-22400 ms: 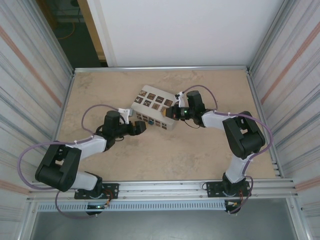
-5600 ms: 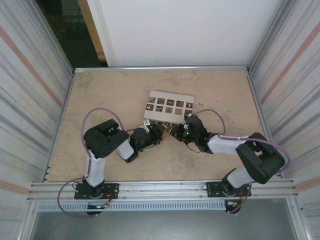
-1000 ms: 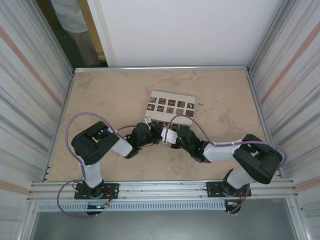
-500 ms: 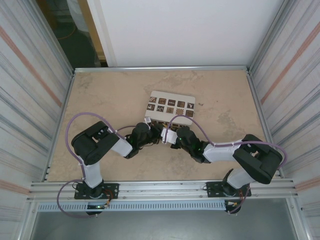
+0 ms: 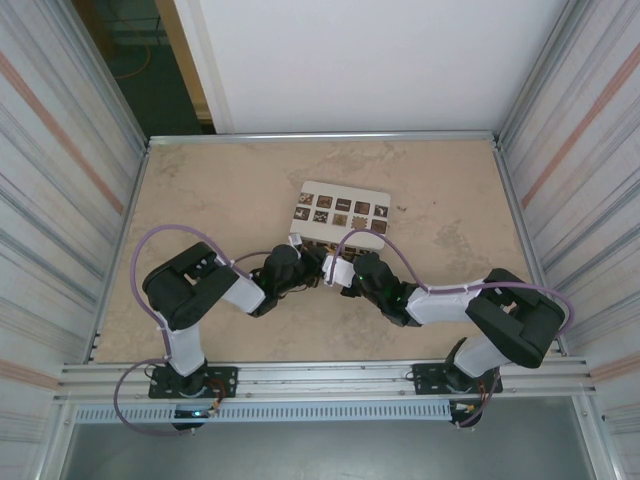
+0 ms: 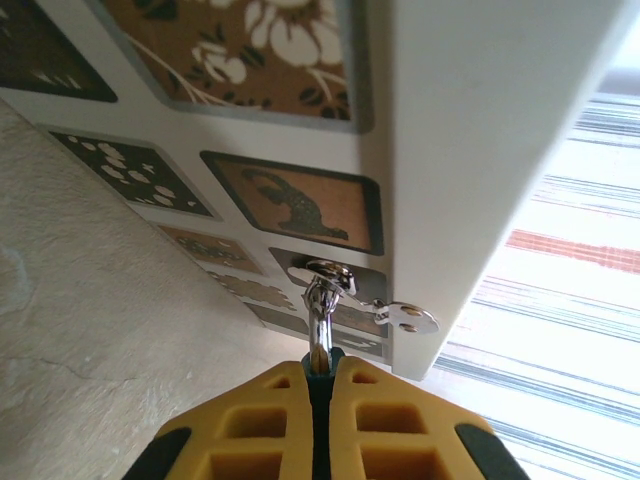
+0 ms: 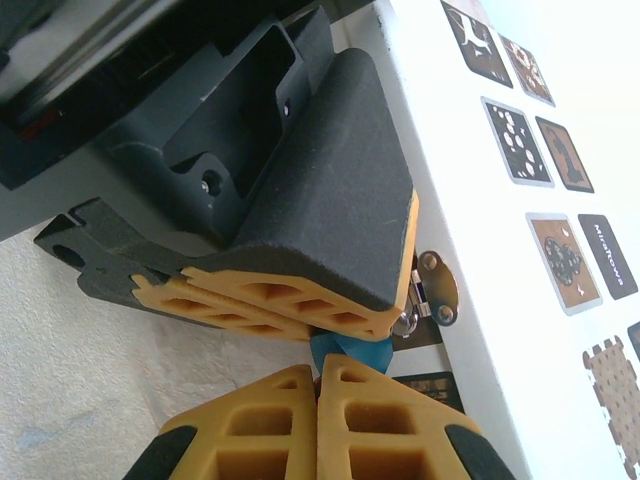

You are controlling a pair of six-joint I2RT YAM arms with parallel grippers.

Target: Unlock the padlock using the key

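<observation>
A white box with patterned tiles lies mid-table. A blue-bodied padlock hangs by its silver shackle from the metal hasp on the box's near side. My left gripper is shut on the padlock body, just under the shackle. My right gripper is shut with its tips pressed up against the padlock's blue underside; the key between its pads is almost wholly hidden. In the top view my left gripper and my right gripper meet tip to tip at the box's front edge.
The box's white side stands close to the right of both grippers. Bare beige table lies to the left and behind. Striped walls close in both sides.
Over the last second the grippers hold still at the padlock. Since 5.6 s ago my right gripper has moved left to meet the left one, and the left elbow has swung outward.
</observation>
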